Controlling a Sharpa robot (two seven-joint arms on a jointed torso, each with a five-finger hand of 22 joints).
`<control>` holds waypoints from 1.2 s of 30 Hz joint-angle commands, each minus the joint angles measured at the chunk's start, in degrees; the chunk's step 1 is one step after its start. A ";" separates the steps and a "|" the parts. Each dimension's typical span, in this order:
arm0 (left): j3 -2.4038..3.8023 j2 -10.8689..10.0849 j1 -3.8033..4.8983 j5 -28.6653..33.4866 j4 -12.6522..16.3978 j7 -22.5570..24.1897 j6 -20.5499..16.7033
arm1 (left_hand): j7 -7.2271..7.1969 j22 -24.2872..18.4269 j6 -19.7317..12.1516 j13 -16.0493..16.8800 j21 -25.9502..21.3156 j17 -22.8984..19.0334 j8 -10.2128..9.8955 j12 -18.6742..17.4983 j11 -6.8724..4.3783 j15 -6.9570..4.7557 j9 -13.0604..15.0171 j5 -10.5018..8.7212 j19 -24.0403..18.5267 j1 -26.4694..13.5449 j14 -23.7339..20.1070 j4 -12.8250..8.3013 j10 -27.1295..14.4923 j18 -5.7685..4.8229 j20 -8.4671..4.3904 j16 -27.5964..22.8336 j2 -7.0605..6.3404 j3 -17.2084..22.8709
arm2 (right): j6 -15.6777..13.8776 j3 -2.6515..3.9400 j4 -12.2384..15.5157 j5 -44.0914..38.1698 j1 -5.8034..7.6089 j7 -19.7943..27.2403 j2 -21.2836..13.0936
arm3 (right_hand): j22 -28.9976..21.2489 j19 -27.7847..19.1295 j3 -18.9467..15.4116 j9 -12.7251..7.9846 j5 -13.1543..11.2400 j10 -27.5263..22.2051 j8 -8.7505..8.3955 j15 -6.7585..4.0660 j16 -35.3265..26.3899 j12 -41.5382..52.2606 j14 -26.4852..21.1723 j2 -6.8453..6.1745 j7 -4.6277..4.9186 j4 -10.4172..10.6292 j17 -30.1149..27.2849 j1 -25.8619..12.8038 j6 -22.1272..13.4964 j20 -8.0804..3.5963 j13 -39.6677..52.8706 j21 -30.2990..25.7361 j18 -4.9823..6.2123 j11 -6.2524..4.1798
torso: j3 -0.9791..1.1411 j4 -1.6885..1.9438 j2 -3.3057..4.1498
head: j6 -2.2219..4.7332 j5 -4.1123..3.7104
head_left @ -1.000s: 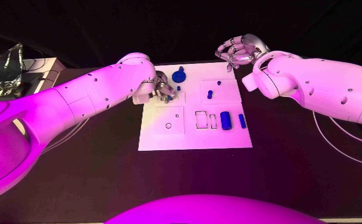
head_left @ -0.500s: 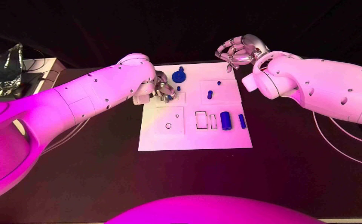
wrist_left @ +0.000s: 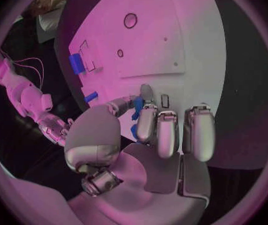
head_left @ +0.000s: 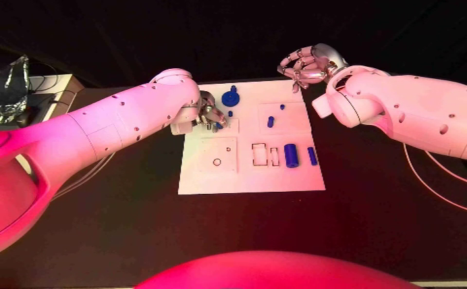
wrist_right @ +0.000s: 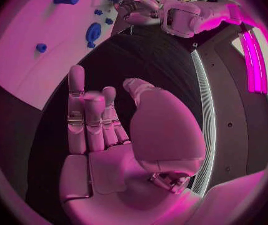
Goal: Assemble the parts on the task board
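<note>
Left hand (head_left: pixel 207 117) | fingers curled over the task board's (head_left: pixel 251 181) far-left corner, pinching a small blue part (wrist_left: pixel 138 108) - I judged, to seat it there | right hand (head_left: pixel 306 65) | off the far-right corner, fingers loosely curled, held nothing - kept clear.

**Surface and what rests on it**

You have a black surface (head_left: pixel 117 235) before you. The white task board (head_left: pixel 248 177) lies flat at its middle. At the surface's far left edge sits a pale box (head_left: pixel 48 93) with cables.
</note>
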 commanded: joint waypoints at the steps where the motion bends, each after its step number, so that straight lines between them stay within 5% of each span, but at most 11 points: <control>1: -0.29 -0.03 -0.46 0.12 -0.20 -0.44 0.63 | -0.68 5.13 -0.48 0.06 0.02 15.09 -0.20 -0.36 -0.34 -0.44 0.04 0.29 0.65 1.33 6.07 -0.49 0.08 -0.76 -0.05 0.19 0.03 0.04 | 0.39 0.02 0.09 -0.43 -0.02 0.41 -0.01 | -0.05 0.19 0.32 0.06 0.32 -0.39 -0.29 -0.09 -0.20 0.22 0.48 -0.58 0.35 -0.08 0.07 -0.01 -0.10 0.01 -0.06 -0.10 0.70 0.08 | 0.02 0.03 -0.01 | 0.00 0.00; 8: -0.29 -0.09 -0.46 0.59 -0.17 -0.59 0.18 | -0.42 5.04 -0.73 -0.06 -0.09 15.09 -0.43 -0.70 -0.20 -0.36 0.04 0.76 0.58 5.06 6.07 -2.54 -0.02 -0.73 -0.04 0.19 3.29 5.16 | 0.40 0.02 0.09 -0.43 -0.02 0.42 0.00 | -0.05 0.19 0.32 0.06 0.32 -0.39 -0.29 -0.09 -0.20 0.22 0.48 -0.58 0.35 -0.08 0.07 -0.01 -0.10 0.01 -0.06 -0.10 0.70 0.08 | 0.01 0.00 -0.03 | 0.09 0.04; 16: -0.29 -0.09 -0.46 0.68 -0.26 -0.58 -0.21 | -0.33 5.03 -0.72 -0.13 -0.10 15.09 -0.40 -0.79 -0.12 -0.33 0.08 0.51 0.57 5.09 6.07 -2.63 -0.06 -0.73 -0.01 0.19 3.41 5.64 | 0.38 0.02 0.15 -0.43 -0.01 0.43 -0.02 | -0.05 0.19 0.32 0.06 0.32 -0.39 -0.29 -0.09 -0.20 0.22 0.48 -0.58 0.35 -0.08 0.07 -0.01 -0.10 0.01 -0.06 -0.10 0.70 0.08 | 0.03 0.03 0.01 | 0.16 0.01; 36: -0.28 -0.27 -0.45 1.25 -0.60 -0.71 -0.61 | -0.32 5.07 -0.87 -0.41 -0.21 15.09 -0.28 -1.35 -0.07 -0.30 0.41 -0.15 0.56 0.14 6.07 1.89 -0.34 -0.71 0.06 0.19 -2.40 -2.41 | -0.44 0.02 0.33 -0.43 -0.01 0.96 -0.12 | -0.21 0.34 0.53 0.15 0.35 -0.45 -0.35 -0.10 -0.51 0.23 0.51 -0.64 0.33 -0.24 0.09 0.06 -0.11 0.00 -0.26 -0.31 0.70 0.05 | 0.02 0.05 -0.01 | 0.11 -0.05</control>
